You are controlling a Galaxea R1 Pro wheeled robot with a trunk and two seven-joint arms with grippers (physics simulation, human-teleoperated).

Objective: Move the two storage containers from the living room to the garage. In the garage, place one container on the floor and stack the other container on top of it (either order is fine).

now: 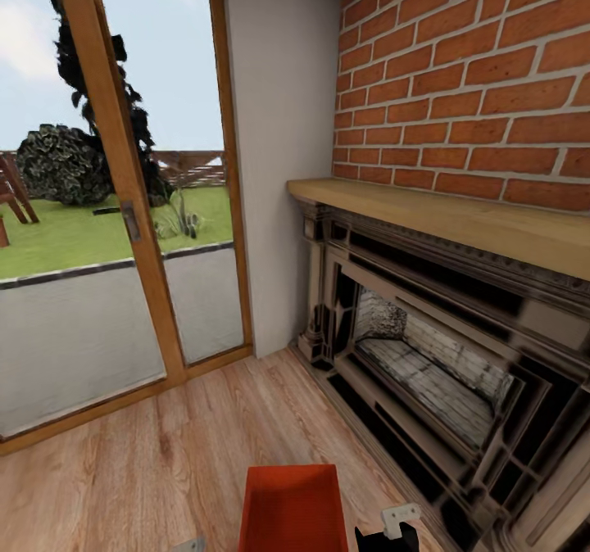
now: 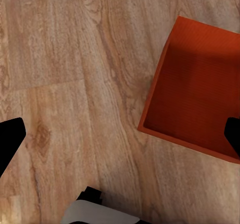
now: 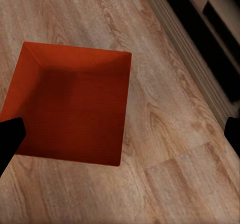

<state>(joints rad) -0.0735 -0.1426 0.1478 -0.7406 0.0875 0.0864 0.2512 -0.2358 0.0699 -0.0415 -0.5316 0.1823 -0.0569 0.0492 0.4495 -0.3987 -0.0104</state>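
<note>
From the head camera, an orange-red storage container (image 1: 292, 509) is sitting on the wood-plank floor (image 1: 147, 462) beside the fireplace (image 1: 442, 355). The left gripper (image 2: 120, 134) is hovering spread open beside the bin; the right gripper (image 3: 120, 131) is hanging open over its edge

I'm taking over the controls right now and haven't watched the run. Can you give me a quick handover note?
Left gripper: open, empty, above the wood-plank floor beside the container.
Right gripper: open, empty, hovering over the container's edge.
One orange-red storage container sits upright and empty on the living room floor, in front of the robot, near the fireplace and glass doors.
Done: nothing visible; this container is not yet grasped.
Left: grasp it, find the second container, carry both to the garage, stack them on the floor there.
</note>
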